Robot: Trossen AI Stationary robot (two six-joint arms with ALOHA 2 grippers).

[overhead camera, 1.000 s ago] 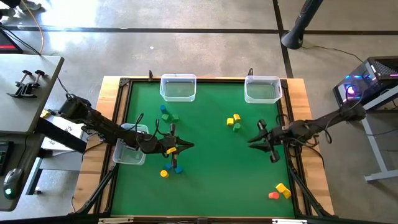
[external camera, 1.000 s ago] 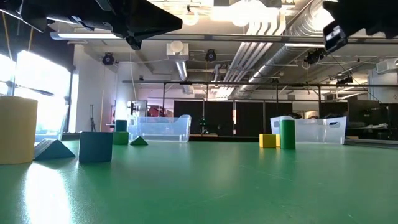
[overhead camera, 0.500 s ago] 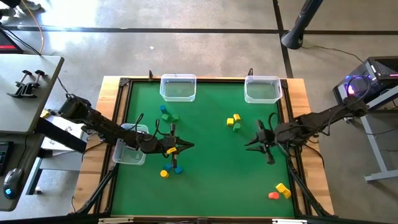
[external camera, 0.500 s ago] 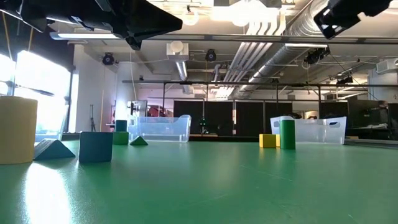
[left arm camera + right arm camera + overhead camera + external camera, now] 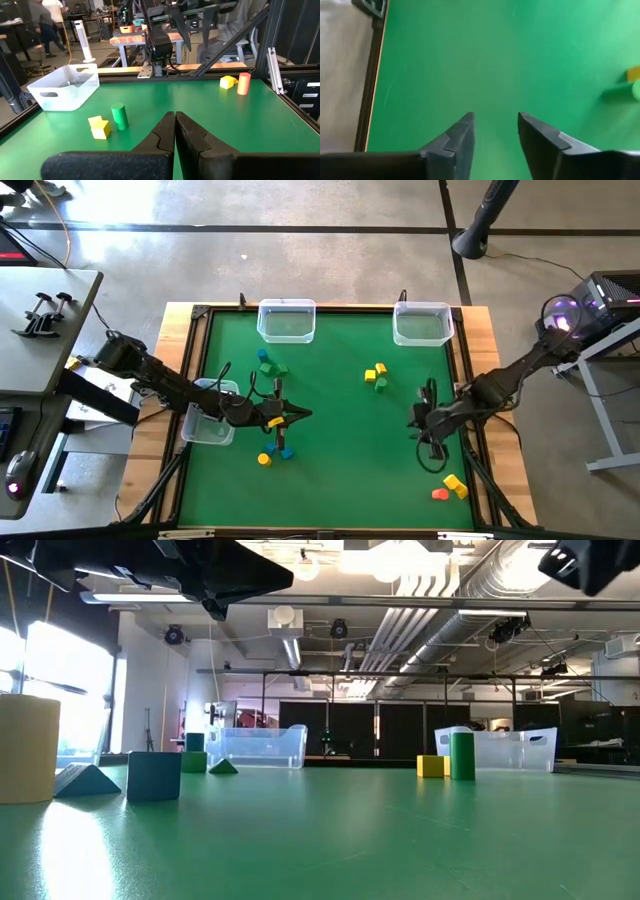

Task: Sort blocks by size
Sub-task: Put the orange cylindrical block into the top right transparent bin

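The right claw (image 5: 432,442) has been swung nearer, toward the yellow and orange blocks (image 5: 449,486) at the near right; its fingers are parted and empty. The left claw (image 5: 300,416) is shut above the tabletop (image 5: 340,440), just beyond the near-left blocks (image 5: 275,453).

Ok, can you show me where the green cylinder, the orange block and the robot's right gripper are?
green cylinder (image 5: 119,115): left wrist view, middle of its side.
orange block (image 5: 243,83): left wrist view, middle of its side.
right gripper (image 5: 495,131): right wrist view, gap midway between its open fingertips.
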